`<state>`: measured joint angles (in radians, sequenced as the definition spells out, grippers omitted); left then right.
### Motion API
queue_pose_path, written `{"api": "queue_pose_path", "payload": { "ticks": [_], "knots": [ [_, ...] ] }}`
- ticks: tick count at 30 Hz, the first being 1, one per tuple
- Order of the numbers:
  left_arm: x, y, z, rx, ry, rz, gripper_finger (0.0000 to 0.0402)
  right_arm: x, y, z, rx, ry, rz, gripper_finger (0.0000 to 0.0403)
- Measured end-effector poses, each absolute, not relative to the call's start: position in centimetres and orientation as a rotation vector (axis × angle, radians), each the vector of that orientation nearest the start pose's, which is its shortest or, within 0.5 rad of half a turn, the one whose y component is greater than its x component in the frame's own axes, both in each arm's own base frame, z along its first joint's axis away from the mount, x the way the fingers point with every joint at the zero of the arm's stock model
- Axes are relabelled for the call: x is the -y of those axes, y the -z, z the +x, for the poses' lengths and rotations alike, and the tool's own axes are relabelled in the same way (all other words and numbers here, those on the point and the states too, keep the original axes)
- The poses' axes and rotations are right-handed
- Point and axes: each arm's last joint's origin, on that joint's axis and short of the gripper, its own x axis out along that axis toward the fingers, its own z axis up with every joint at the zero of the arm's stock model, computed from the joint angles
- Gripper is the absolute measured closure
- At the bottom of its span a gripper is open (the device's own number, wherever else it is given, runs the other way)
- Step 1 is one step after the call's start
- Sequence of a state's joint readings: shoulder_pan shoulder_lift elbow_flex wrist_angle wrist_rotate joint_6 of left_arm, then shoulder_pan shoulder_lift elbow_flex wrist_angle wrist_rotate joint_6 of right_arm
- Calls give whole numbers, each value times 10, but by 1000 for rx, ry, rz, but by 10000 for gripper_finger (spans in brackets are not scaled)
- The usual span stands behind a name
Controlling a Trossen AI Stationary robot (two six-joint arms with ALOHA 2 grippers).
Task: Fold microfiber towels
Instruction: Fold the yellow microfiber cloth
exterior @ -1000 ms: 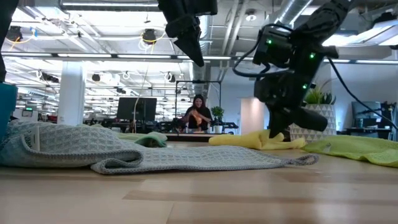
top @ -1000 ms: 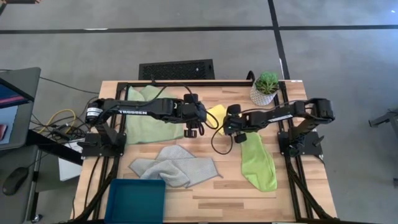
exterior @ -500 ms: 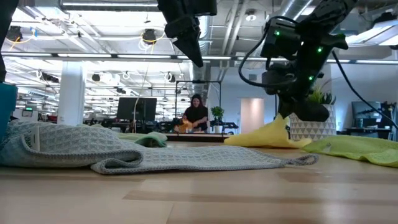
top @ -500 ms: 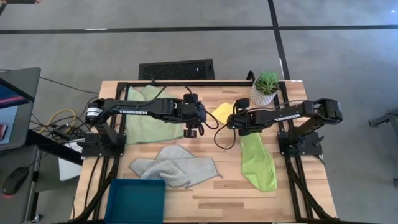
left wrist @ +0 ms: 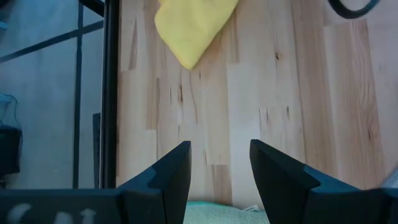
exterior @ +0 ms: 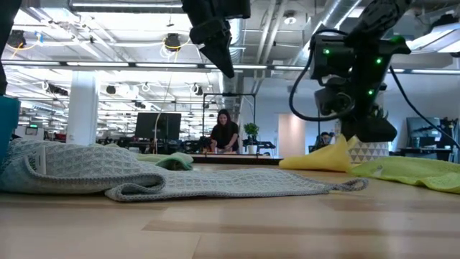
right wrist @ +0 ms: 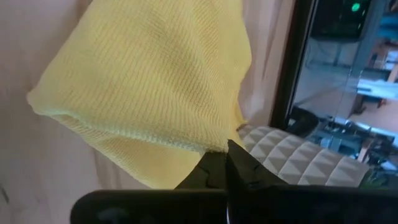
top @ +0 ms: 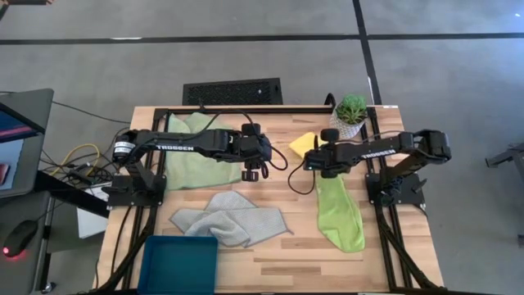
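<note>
The yellow towel (top: 300, 143) lies crumpled at the far middle of the table, and my right gripper (top: 315, 156) is shut on it. The lime green towel (top: 340, 209) lies stretched out toward the near right. The sage green towel (top: 192, 160) is spread at the far left under my left arm. The pale grey-green towel (top: 233, 220) lies bunched at the near middle. My left gripper (top: 254, 170) hangs open above the table, holding nothing; in the left wrist view the yellow towel (left wrist: 193, 25) lies beyond its fingers. My right gripper pinches an edge of the yellow towel (right wrist: 214, 144) between its two shut fingers, coming slanting down from the table's right side. The held part is drawn up into a peak (exterior: 338, 146), while the rest of the towel (exterior: 305, 162) lies slack on the table.
A potted plant (top: 350, 115) stands at the far right, close behind my right gripper. A teal bin (top: 178, 262) sits at the near left corner. Bare wood (top: 286, 262) shows at the near middle of the table.
My right gripper has moved toward the table's right and far edges and a little up, turning as it went. It has dragged the yellow towel along the table with it. The held edge has lifted into a peak; the towel's remainder still trails on the wood.
</note>
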<state>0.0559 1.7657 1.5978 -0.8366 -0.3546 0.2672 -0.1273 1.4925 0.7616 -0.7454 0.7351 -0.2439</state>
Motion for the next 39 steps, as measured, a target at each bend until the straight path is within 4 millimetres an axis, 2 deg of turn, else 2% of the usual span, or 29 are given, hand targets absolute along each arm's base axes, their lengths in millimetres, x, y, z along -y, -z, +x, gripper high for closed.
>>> {"api": "queue_pose_path", "payload": {
  "ticks": [15,21,26,32,39],
  "knots": [
    [-31,-300,372,-1052,-239,392,244,72,-159,208,-1652,672,-475,399],
    [-31,-300,372,-1052,-240,391,244,75,-157,205,-1665,649,-395,393],
    [-31,-300,372,-1052,-237,390,244,76,-156,205,-1663,615,-326,365],
    [-31,-300,371,-1062,-231,389,244,75,-156,205,-1662,614,-322,327],
    [-30,-299,370,-1078,-233,381,244,76,-157,205,-1653,670,-346,246]
  ]
}}
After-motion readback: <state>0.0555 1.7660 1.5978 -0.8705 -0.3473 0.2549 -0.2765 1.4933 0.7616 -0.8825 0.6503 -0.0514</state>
